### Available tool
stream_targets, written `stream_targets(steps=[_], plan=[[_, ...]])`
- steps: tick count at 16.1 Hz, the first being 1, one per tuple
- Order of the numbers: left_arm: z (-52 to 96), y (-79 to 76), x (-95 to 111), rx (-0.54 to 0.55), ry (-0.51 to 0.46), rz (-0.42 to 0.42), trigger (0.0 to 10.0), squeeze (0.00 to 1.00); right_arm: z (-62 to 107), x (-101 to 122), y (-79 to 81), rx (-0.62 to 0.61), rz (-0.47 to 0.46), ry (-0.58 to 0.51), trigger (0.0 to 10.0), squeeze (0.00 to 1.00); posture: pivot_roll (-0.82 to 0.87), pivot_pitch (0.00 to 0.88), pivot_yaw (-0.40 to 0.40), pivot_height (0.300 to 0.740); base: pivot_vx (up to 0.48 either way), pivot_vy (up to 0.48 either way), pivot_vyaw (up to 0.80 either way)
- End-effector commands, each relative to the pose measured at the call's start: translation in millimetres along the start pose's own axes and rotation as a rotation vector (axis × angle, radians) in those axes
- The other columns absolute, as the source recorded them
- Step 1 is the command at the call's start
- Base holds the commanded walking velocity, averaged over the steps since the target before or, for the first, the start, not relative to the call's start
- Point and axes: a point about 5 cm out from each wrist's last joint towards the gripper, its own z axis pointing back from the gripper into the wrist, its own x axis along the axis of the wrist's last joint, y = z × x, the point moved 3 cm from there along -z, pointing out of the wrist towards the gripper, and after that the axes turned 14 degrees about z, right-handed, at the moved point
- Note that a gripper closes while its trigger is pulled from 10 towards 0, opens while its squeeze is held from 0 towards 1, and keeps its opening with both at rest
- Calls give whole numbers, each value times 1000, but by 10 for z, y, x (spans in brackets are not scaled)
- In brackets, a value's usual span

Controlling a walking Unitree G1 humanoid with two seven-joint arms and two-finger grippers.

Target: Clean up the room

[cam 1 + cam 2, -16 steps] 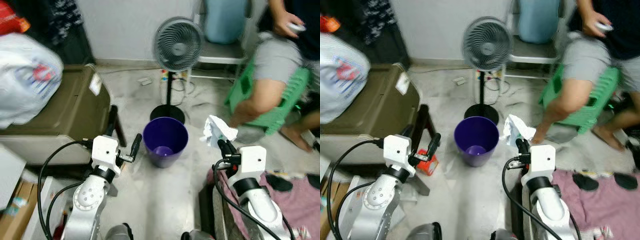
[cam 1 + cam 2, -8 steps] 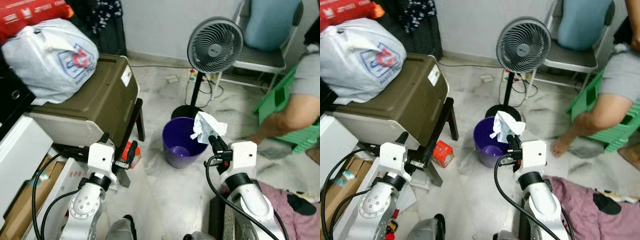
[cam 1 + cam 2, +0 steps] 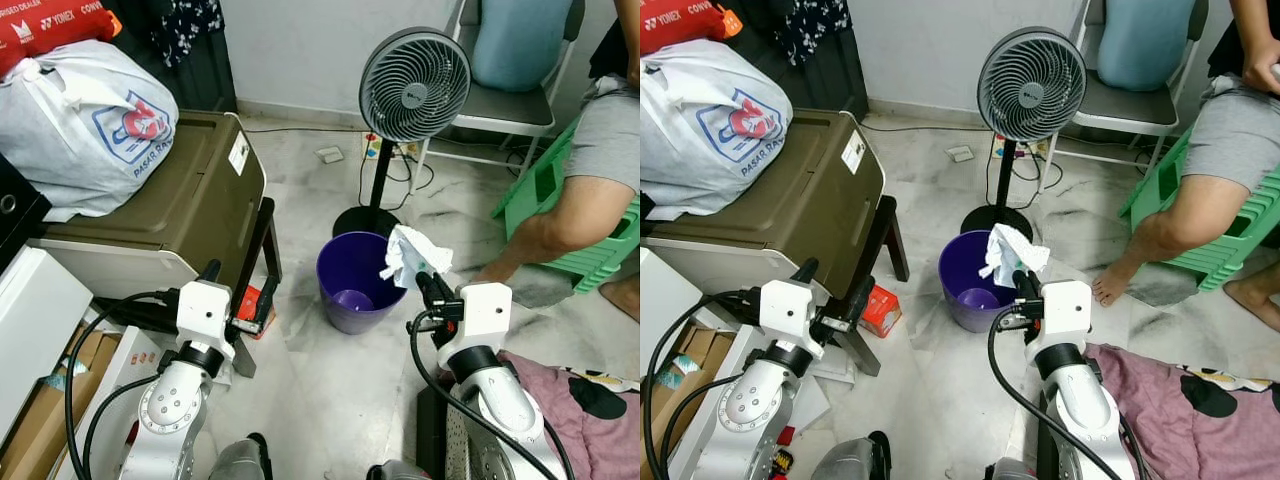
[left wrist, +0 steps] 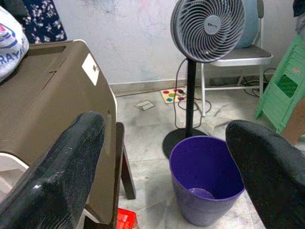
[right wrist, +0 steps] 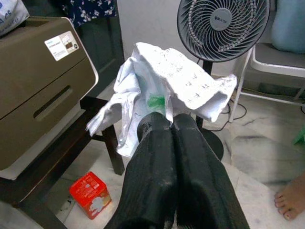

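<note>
Just by the right rim of the purple bin [image 3: 359, 281], the crumpled paper [image 3: 410, 254] sits pinched tight in the right gripper [image 3: 427, 284], not dropped yet. Left gripper [image 4: 162, 162] hangs wide open, empty. A red box [image 3: 881, 309] is left on the floor, so plenty remains, I'd say.

head stereo: down at floor | wrists: forward, purple bin [image 4: 206, 179] in left only

Right claw [image 5: 172, 125] pinching crumpled paper [image 5: 164, 88], fan [image 5: 223, 26] behind
</note>
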Motion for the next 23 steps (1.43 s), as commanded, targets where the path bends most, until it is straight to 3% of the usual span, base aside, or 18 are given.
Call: stream_targets(steps=[1,19,23], plan=[[-6,12,11,-2,-1,-9,10000,0,-1,-23,-14,-5,-5,14,10000,0,-24,96,10,740,0,0,0],[-25,-11,4,-9,6,-2,10000,0,-2,-54,-40,-16,6,20,10000,0,-32,109,10,740,336,0,0],[-24,4,6,-10,8,-8,10000,0,-11,-67,-37,-17,-2,25,10000,0,-31,111,16,740,346,0,478]])
